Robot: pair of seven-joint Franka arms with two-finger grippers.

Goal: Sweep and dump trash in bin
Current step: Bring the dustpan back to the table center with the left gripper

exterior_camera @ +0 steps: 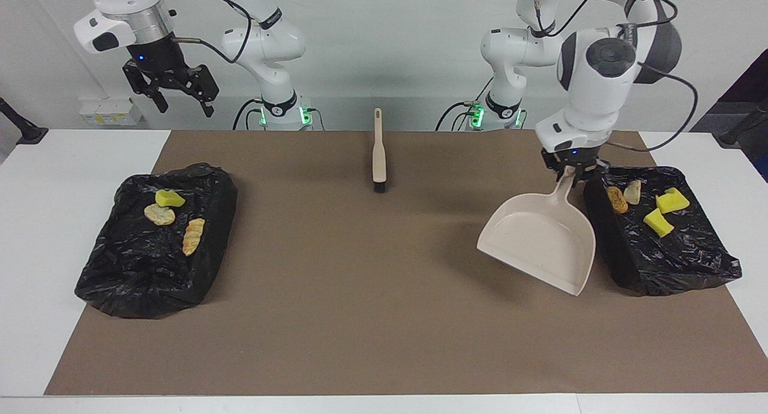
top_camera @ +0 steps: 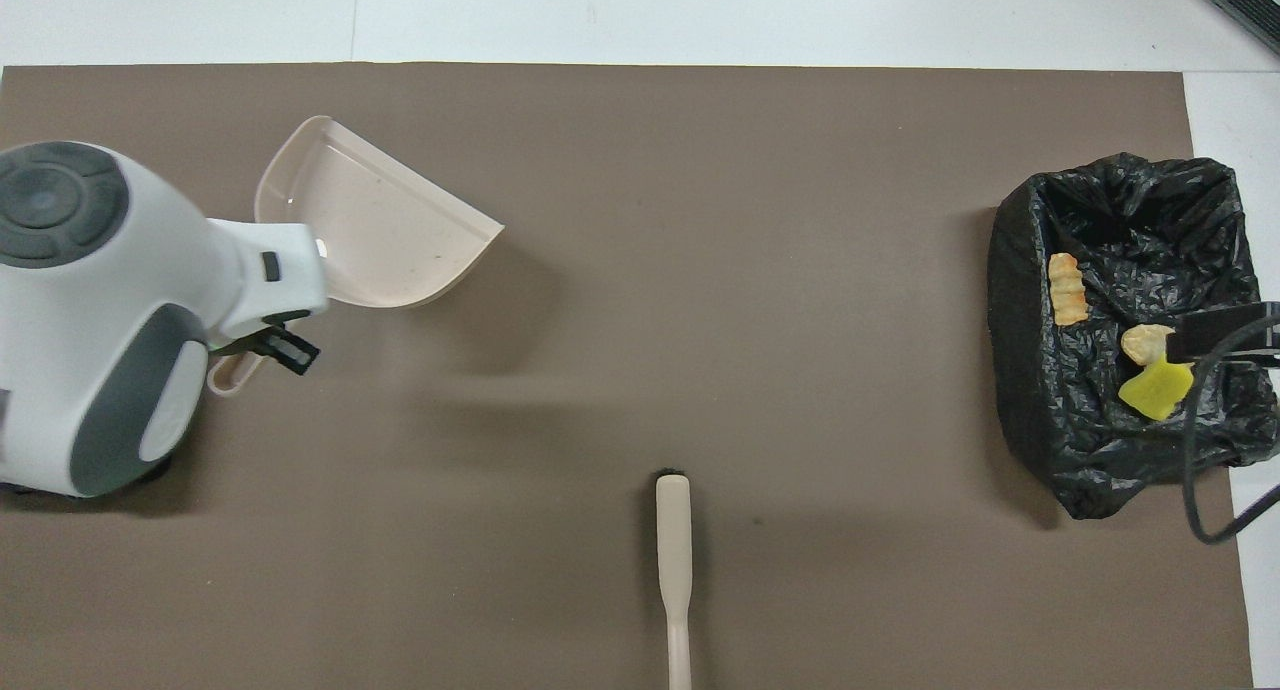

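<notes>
Plainly, the sweeping and dumping look finished: no chunk of trash lies loose on the brown mat point(exterior_camera: 384, 318) that covers the bench point(exterior_camera: 72, 180), and all seven pieces sit in the two black-lined bins. In the bin at the left arm's end point(exterior_camera: 690, 264) are four: an orange-brown chunk point(exterior_camera: 616, 199), a pale beige chunk point(exterior_camera: 632, 192) just beside it, and two bright yellow chunks point(exterior_camera: 672, 201) point(exterior_camera: 658, 222). In the bin at the right arm's end point(exterior_camera: 138, 270) are three: a yellow chunk point(exterior_camera: 169, 198), a pale beige chunk point(exterior_camera: 159, 214) touching it, and an orange-brown ridged chunk point(exterior_camera: 193, 236) a little apart. The left end effector point(exterior_camera: 574, 173) is pinching the handle of the beige dustpan point(exterior_camera: 540, 241), which hangs tilted in the air over the mat, just beside its bin on the side toward the middle, with its pan showing nothing in it. The right end effector point(exterior_camera: 180, 96) hangs high over the bench edge near its own base, fingers spread, holding nothing, and that arm waits. The brush point(exterior_camera: 378, 153) lies on the mat between the two bases, bristles pointing away from the robots, untouched by either arm. What is left, by my reading, is only tidying: setting the dustpan down on the mat and letting go of it, then drawing the left arm away. The pan's lip points away from the bin, well clear of the bin wall and the liner.
</notes>
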